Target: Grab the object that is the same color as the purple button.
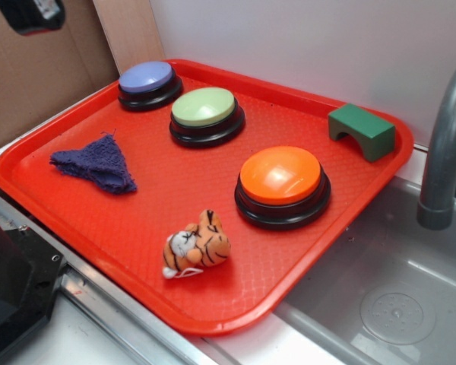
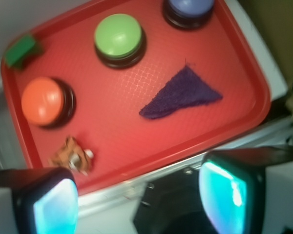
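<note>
The tray [image 1: 304, 129] is bright red with a fine waffle texture. On it, the purple button [image 1: 146, 77] has a lavender-blue dome on a black base; another button [image 1: 204, 107] is light green, a third [image 1: 280, 176] orange, both black-based. The cloth [image 1: 96, 163] is dark purple-blue. The tiger plush [image 1: 197, 245] is orange with black stripes, its face apparently white. A block [image 1: 361, 129] is dark green.

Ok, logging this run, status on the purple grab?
Gripper open, off the tray. Purple cloth bunched up, untouched. Nothing blocking it.
</note>
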Robot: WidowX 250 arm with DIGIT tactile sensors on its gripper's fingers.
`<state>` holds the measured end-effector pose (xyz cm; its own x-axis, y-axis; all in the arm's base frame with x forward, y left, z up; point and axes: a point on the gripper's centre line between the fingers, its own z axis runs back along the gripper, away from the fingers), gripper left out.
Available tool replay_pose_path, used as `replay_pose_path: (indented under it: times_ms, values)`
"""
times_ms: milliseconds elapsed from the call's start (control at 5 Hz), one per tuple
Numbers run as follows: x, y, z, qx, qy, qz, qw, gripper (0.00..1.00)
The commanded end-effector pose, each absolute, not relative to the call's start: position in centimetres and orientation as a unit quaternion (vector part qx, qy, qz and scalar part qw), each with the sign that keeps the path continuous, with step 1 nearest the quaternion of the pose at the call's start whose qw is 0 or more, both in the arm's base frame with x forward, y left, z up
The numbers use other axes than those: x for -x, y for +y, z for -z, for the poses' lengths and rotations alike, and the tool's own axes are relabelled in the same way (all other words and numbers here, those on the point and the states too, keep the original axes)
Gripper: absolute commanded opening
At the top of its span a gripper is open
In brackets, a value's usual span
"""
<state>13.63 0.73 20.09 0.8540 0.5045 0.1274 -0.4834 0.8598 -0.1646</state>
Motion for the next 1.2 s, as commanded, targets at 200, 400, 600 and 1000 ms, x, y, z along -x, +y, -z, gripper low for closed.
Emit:
replay_pose_path:
  times_ms: [200, 400, 600, 1000]
  values:
    - [-16.2, 6.2, -9.8, 0.062, -0.078, -0.596, 0.797, 1.00]
    - [-17.1, 7.0, -7.3, 0.019, -0.088, -0.632, 0.770, 1.00]
    - [-17.6, 7.3, -5.2, -0.005, -0.090, -0.635, 0.767, 1.00]
    - [-18.5, 7.9, -2.3, -0.021, -0.077, -0.624, 0.777, 1.00]
